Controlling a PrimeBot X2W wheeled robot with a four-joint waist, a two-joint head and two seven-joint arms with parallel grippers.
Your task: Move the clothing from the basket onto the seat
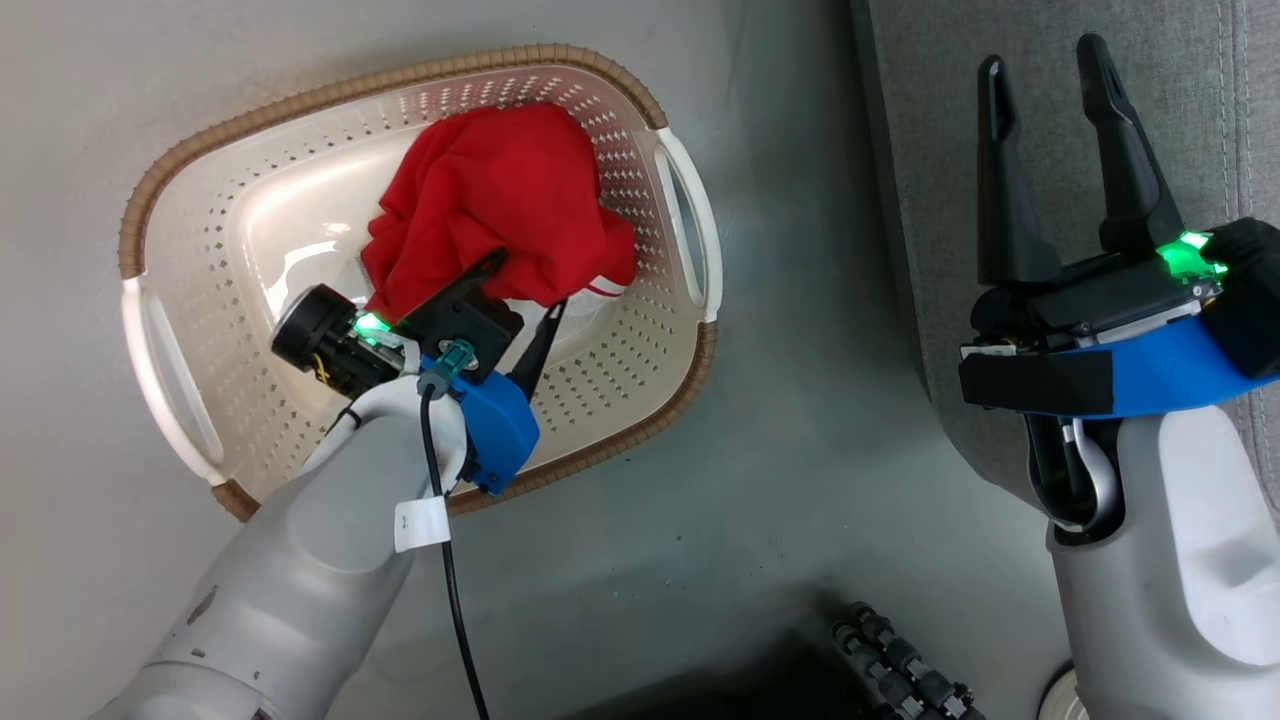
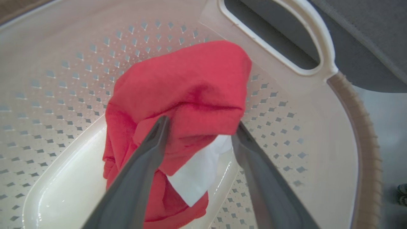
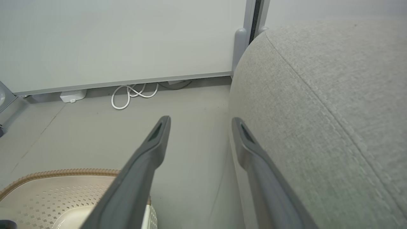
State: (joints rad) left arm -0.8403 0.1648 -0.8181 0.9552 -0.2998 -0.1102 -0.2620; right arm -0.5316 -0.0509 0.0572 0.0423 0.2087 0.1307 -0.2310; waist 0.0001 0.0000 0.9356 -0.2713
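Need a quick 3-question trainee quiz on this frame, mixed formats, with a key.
1. True or false: the clothing lies on the seat.
2. The left gripper is: A) shut and empty; B) open, straddling a fold of the clothing; C) open above the seat.
3. Which gripper hangs open at the seat's edge?

Key: 1. False, it is in the basket. 2. B. 3. The right gripper.
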